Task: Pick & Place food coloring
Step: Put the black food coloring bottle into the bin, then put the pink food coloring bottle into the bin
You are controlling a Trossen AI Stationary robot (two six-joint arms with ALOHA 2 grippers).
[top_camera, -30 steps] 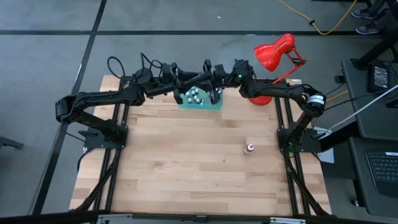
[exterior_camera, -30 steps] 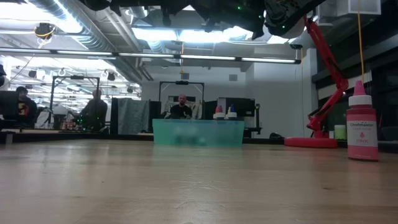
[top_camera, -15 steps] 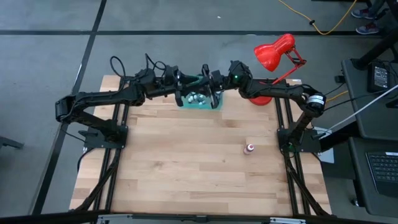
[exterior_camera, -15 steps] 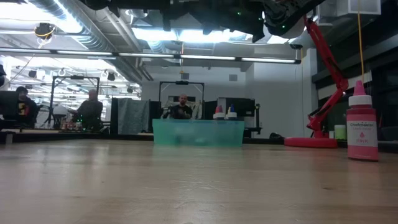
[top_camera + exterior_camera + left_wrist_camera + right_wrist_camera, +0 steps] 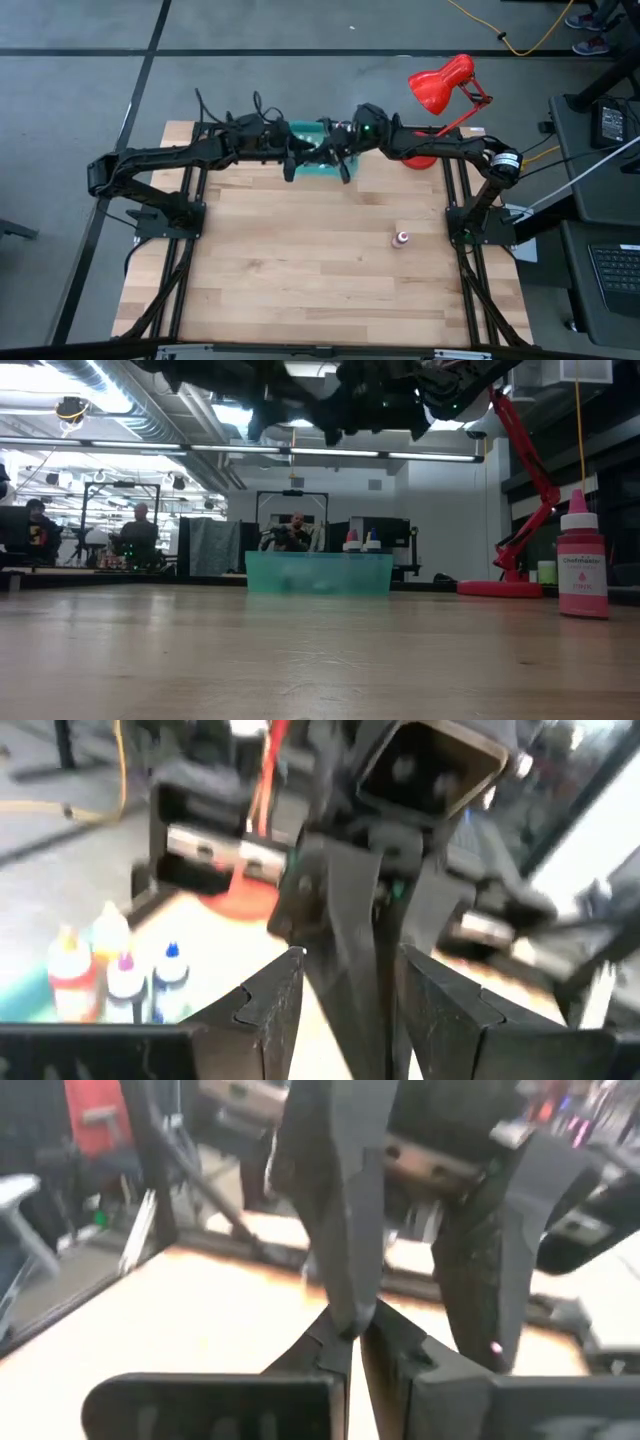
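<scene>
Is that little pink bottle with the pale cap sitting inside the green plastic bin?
No: in the high view the little pink bottle stands alone on the wooden table, well apart from the green plastic bin.

From my station, the crowded spot is the far middle of the table (image 5: 300, 250): the left end effector (image 5: 291, 168) and the right end effector (image 5: 343, 170) meet head-on above the teal bin (image 5: 306, 128), so close that each arm blocks the other's way down into it. The red desk lamp (image 5: 441, 84) stands at the far right corner, its base tucked under the right arm, closing that side. I see open boards across the whole near half, broken only by one pink food coloring bottle (image 5: 401, 239) standing alone toward the right, well apart from the bin.
</scene>
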